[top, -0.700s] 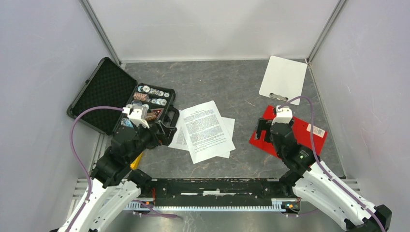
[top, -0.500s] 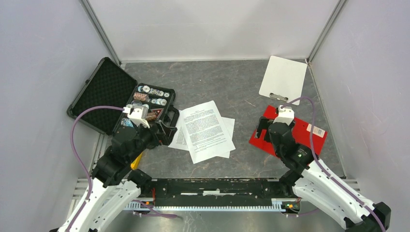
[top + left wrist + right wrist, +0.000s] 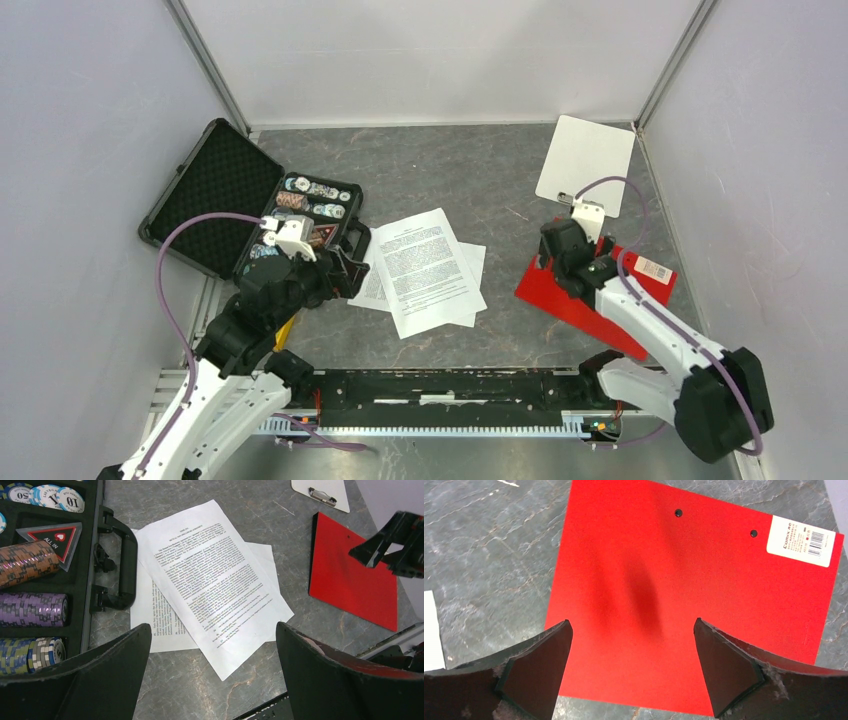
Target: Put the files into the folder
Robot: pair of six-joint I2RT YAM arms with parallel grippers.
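Grey marbled tabletop (image 3: pixel 450 170). Closed red folder (image 3: pixel 684 595) at 3 o'clock, files (image 3: pixel 430 270) at centre. Right claw (image 3: pixel 632 630) hangs spread over the folder; left claw (image 3: pixel 212 635) is spread above the files. Best to catch the cover's free edge low and lift slowly.

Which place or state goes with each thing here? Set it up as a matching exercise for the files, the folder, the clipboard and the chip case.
Things:
1. files
2. folder
3. clipboard
4. chip case

Places or states:
a. far right corner, clip end nearest the arms
b. centre, sheets overlapping loosely
c. closed, red side up, right of the sheets
d. open, lid laid back, at the left

Pairs: 1-b, 2-c, 3-a, 4-d
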